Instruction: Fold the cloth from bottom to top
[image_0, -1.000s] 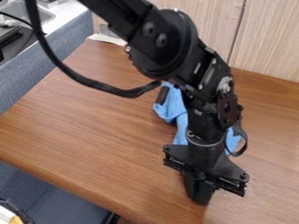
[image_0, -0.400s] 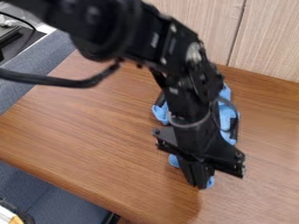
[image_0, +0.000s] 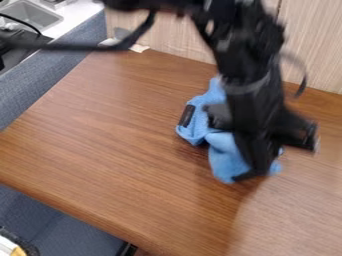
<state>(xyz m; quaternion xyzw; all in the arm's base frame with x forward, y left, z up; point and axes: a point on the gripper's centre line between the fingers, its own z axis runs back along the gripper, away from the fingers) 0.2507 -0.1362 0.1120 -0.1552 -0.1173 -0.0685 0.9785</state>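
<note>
Camera view. Worktop (image_0: 113, 145), brown wood-grain; pale panelled wall (image_0: 180, 37) behind; metal sink (image_0: 33, 12) at upper left. Cloth (image_0: 226, 155), blue, rumpled: one. Black bar (image_0: 187, 115), at the cloth's left: one. Gripper (image_0: 252, 173), black: one; open or closed, cannot tell. Cloth lies on the worktop, behind and around the gripper's lower end, mostly to its left in view.

This looks like an office or lab. A blue-grey fabric panel (image_0: 47, 87) lines the table's (image_0: 100, 125) left side, a sink (image_0: 35, 14) beyond; behind it stands a wood-grain wall (image_0: 317, 45).
</note>
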